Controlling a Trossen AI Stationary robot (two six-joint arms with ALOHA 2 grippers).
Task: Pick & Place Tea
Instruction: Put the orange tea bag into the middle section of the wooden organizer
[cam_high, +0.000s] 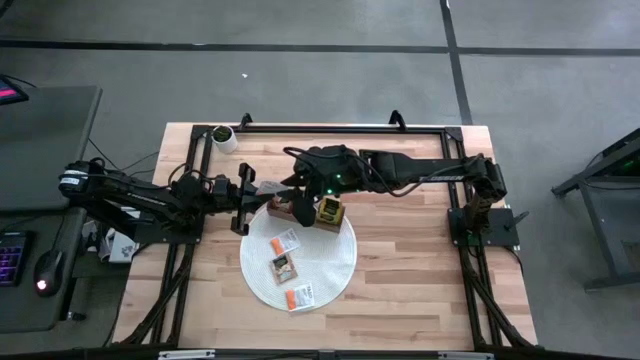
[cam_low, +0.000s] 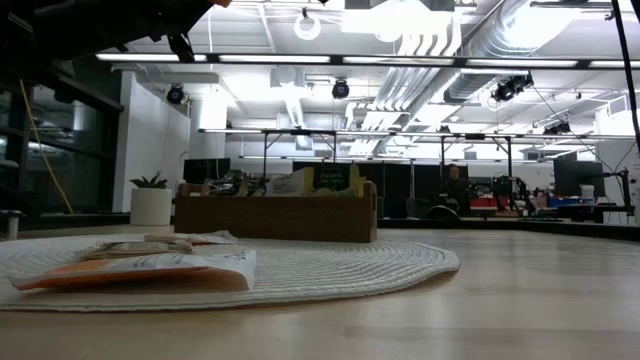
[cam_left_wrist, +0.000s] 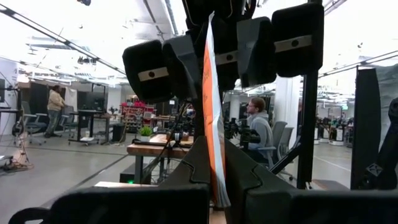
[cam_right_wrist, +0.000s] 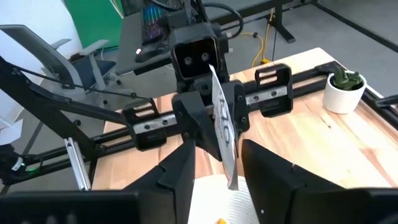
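Observation:
My left gripper (cam_right_wrist: 214, 124) is over the table's left middle, shut on a white and orange tea packet (cam_right_wrist: 222, 134) that stands on edge in the air. My right gripper (cam_right_wrist: 217, 180) faces it from the table's right and is open. Its fingers stand on either side of the packet's free end (cam_right_wrist: 231, 174), with a gap on each side. From the left wrist the packet (cam_left_wrist: 212, 124) shows edge-on, running up between the right gripper's (cam_left_wrist: 217, 56) pads. Three more tea packets (cam_high: 285, 265) lie flat on the round white mat (cam_high: 335, 262). Several stand in the wooden tray (cam_high: 310, 212). My left gripper pinches the packet's two flat faces (cam_left_wrist: 214, 168) between its two fingers, near one end of its length. The fingers come from the table's left, slanting a little upward. The packet is lifted clear of the table, on edge, its free end sticking out toward the right gripper.
A small plant in a white pot (cam_high: 224, 137) stands at the far left corner. A black frame (cam_high: 330, 128) runs along the table's far edge and sides. The tray (cam_low: 275, 212) sits at the mat's far rim, right below both grippers.

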